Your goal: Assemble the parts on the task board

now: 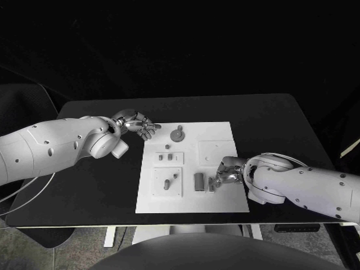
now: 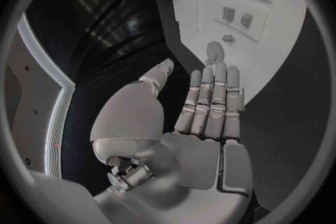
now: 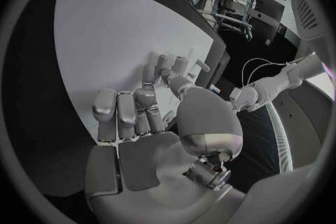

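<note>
The white task board (image 1: 220,132) lies in the middle of the black table. On it are a round grey part (image 1: 178,135), two small grey pieces (image 1: 169,158) and an upright grey block (image 1: 198,181). My left hand (image 1: 138,125) hovers off the board's far left corner with its fingers straight and nothing in it. The left wrist view shows those flat fingers (image 2: 210,101) pointing at the round part (image 2: 215,51). My right hand (image 1: 226,173) is over the board's right middle, fingers curled (image 3: 164,70), tips next to the block. Whether it pinches a piece is hidden.
Three raised white plates sit on the board, one near left with a peg (image 1: 168,181), one far right (image 1: 215,151) and a small one at the left middle. Black table (image 1: 269,118) surrounds the board. A cable loops off the table's left edge (image 1: 18,194).
</note>
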Controlling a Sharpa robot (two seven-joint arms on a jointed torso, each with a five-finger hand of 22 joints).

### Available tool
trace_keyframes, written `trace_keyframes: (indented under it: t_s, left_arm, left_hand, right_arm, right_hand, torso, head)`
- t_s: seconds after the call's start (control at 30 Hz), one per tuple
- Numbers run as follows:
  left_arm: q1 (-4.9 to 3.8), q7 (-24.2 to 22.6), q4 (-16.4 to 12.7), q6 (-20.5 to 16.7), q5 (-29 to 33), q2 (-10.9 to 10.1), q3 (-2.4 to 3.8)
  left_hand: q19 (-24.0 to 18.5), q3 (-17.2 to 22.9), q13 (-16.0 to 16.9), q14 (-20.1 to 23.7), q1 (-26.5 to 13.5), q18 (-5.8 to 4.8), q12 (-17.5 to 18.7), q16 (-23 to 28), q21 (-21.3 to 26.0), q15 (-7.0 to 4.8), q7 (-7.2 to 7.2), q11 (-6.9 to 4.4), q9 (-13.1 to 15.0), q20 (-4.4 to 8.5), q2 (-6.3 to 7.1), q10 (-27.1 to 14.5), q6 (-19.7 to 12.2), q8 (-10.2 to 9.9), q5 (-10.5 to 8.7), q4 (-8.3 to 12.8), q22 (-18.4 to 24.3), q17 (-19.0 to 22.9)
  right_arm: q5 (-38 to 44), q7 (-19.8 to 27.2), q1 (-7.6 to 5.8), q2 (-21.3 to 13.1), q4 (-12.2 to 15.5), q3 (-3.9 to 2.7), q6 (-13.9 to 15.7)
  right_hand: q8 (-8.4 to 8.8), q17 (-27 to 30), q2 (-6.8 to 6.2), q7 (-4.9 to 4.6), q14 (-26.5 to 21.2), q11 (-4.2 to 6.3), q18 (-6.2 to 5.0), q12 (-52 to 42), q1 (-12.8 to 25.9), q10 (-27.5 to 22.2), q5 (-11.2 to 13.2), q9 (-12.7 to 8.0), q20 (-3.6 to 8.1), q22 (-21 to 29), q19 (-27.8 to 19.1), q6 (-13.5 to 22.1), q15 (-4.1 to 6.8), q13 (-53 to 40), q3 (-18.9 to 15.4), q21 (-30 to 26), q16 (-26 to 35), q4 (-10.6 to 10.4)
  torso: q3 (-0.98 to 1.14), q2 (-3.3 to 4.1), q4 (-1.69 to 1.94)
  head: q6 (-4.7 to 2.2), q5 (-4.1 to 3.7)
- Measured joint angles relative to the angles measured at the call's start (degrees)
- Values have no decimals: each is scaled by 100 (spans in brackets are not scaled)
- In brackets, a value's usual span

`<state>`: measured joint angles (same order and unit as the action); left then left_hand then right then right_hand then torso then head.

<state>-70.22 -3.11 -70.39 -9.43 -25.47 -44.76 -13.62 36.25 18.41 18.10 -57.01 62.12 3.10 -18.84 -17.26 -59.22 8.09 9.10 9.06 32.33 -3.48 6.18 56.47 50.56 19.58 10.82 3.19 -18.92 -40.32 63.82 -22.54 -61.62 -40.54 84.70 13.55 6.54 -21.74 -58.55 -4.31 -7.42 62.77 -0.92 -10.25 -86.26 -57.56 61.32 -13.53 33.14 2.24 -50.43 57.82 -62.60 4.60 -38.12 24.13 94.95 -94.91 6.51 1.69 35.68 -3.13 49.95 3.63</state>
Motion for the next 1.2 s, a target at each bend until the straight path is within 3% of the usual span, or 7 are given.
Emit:
trace_keyframes:
  t_s: [0.37,0.5,0.8,1.2]
  left_arm:
    - [0,-20,-6,-20,-2,-7,0]
    - [0,-26,-6,-22,-2,-6,0]
    - [0,-29,-5,-22,-1,-5,0]
    - [0,-30,-10,-21,-1,-8,0]
  left_hand:
    - [0,0,0,0,0,0,0,0,0,0,0,0,0,0,0,0,0,0,0,0,0,5]
    - [0,0,0,0,0,0,0,0,0,0,0,0,0,0,0,0,0,0,0,0,1,5]
    - [0,0,4,0,0,0,0,0,0,0,0,0,0,0,0,0,0,0,0,0,1,5]
    - [0,0,4,0,0,0,0,0,0,0,0,0,0,0,0,0,0,0,0,0,1,4]
  right_arm:
    - [-71,291,0,-160,74,-8,204]
    - [-71,340,-1,-184,118,-10,82]
    - [-68,357,0,-156,114,-8,-287]
    - [-68,358,2,-97,70,-8,-453]
  right_hand:
    - [0,-6,-57,10,-6,0,0,-4,-57,0,62,0,-1,0,0,9,-7,-17,10,0,0,10]
    - [0,-6,-146,12,-4,23,0,-28,-152,23,89,0,12,0,13,7,-8,-23,55,0,0,55]
    - [0,-5,-126,19,17,32,0,-28,-189,32,89,0,20,-1,23,1,7,-23,70,0,0,69]
    - [0,-5,-104,17,27,32,0,-28,-211,32,88,1,19,4,23,-19,-3,-22,73,0,0,72]
  torso:
    - [1,2,0]
    - [-1,2,-1]
    - [-3,-1,-3]
    - [-5,0,1]
  head:
    - [-12,-3]
    - [-15,-8]
    - [-9,-14]
    - [-13,-18]
